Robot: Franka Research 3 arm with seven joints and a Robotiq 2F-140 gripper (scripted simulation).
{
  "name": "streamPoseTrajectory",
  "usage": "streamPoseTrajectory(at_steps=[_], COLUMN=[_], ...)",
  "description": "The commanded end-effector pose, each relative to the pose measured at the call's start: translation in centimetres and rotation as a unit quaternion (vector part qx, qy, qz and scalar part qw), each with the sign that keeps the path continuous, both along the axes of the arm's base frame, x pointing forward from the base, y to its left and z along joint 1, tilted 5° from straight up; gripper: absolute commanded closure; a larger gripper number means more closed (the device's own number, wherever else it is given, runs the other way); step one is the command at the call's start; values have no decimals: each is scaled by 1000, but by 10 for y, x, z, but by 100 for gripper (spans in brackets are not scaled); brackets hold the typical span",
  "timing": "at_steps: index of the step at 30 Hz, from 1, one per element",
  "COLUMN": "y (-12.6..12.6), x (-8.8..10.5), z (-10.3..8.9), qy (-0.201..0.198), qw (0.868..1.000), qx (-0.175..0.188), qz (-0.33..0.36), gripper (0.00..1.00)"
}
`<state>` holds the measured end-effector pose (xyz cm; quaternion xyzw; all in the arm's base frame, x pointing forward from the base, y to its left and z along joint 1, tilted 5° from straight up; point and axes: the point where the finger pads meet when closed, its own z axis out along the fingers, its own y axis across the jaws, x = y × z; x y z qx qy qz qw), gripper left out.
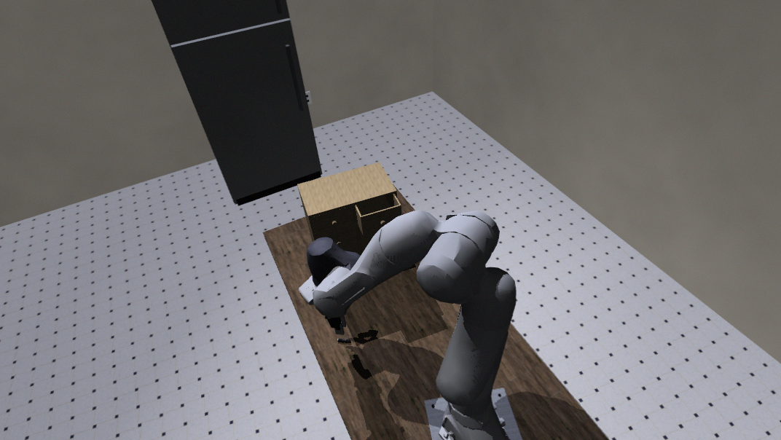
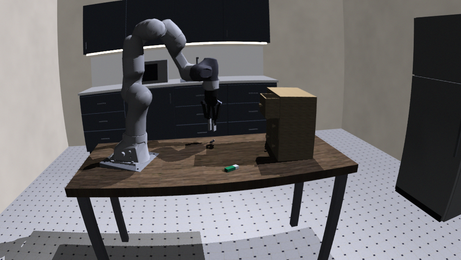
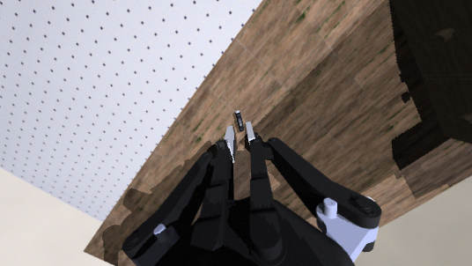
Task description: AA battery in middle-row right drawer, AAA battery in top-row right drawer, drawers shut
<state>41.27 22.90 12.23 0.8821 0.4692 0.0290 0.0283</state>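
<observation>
One small dark battery (image 1: pixel 343 341) (image 2: pixel 211 141) (image 3: pixel 239 121) lies near the table's long edge; I cannot tell whether it is the AA or the AAA, and no other battery shows. My gripper (image 2: pixel 211 127) (image 3: pixel 240 131) hangs above it, pointing down, with a narrow empty gap between the fingertips. The chest (image 1: pixel 347 188) (image 2: pixel 296 129) (image 3: pixel 449 88) stands upright at the table's far end. Its top right drawer (image 1: pixel 377 223) (image 2: pixel 271 106) is pulled partly out, and the part of its inside that shows looks empty. The arm hides the right drawer of the middle row in the top view.
A green and white block (image 2: pixel 231 168) lies on the table (image 2: pixel 161 179) on the side nearest the exterior camera, away from the battery. The open drawer juts out over the table toward the arm. The floor (image 3: pixel 110 79) shows beyond the table edge beside the battery.
</observation>
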Motion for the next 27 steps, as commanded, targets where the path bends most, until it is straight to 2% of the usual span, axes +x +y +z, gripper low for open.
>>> streamPoseTrajectory(at_steps=[1, 10, 21, 27], y=[1, 0, 0, 0], x=[-1, 0, 2, 3], z=[-4, -18, -45, -50], qy=[1, 1, 1, 1], qw=[1000, 1000, 1000, 1000], qx=[-2, -2, -2, -2], qz=[5, 5, 5, 5], gripper=[85, 85, 85, 85])
